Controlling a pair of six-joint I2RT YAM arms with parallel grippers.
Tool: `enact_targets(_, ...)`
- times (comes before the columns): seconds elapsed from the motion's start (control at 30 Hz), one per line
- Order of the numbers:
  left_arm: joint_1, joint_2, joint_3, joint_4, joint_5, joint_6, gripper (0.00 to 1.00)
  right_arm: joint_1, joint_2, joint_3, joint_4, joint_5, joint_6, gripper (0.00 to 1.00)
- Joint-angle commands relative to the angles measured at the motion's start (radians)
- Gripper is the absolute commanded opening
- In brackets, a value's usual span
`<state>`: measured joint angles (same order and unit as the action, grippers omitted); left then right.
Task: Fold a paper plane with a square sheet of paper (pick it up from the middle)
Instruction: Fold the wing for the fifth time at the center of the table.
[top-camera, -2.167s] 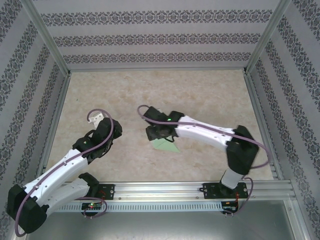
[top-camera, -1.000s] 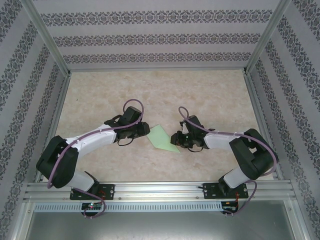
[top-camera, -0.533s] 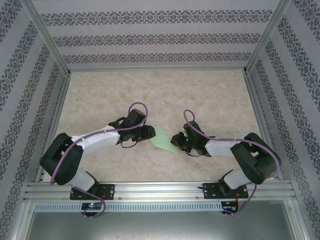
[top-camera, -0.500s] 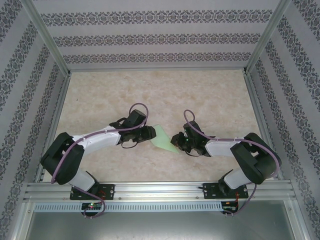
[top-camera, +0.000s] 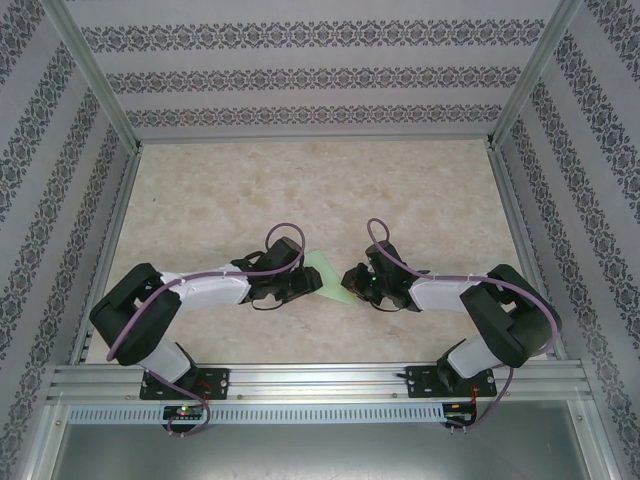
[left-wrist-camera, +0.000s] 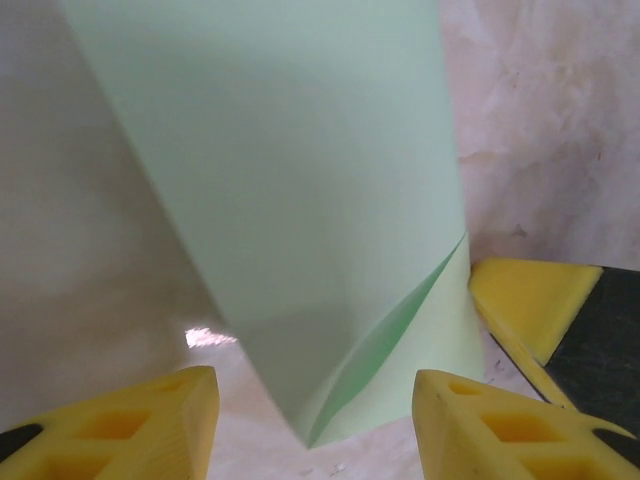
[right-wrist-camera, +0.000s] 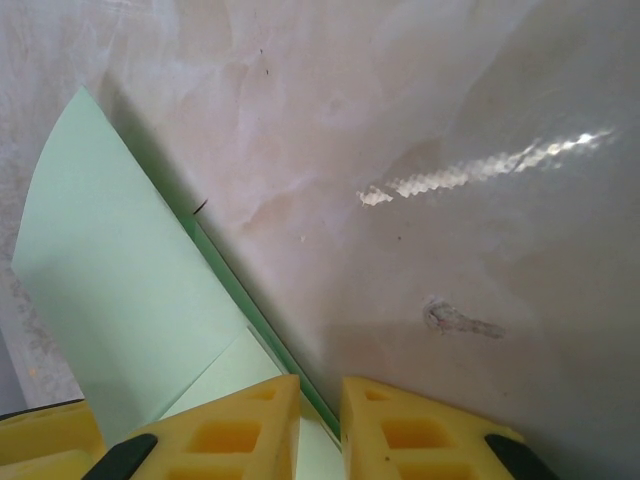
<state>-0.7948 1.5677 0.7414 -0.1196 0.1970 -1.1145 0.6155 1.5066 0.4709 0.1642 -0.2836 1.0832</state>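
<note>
Sheet of paper (top-camera: 326, 271): pale green, partly folded, at centre of table (top-camera: 250, 190), between both arms. Light, limp, easily creased (likely slippery on the smooth top); best pinched along a folded edge. Left end effector (left-wrist-camera: 315, 400): released, straddling a corner. Right end effector (right-wrist-camera: 320, 405): clenched on folded edge.

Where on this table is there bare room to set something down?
Free: the far half of the table, up to the back wall. Crowded: the middle, where the left tool and right tool meet at the folded green paper.
</note>
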Motion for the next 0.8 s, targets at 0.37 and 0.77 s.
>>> enact_targets(0.37, -0.015, 0.095, 0.093, 0.106, -0.013, -0.008, 0.31, -0.007, 0.015, 0.023, -0.048, 0.009, -0.073, 0.23)
enact_targets(0.77, 0.02, 0.129, 0.197, -0.045, -0.018, 0.053, 0.11, 0.043, -0.501, -0.119, -0.14, 0.339, -0.454, 0.44)
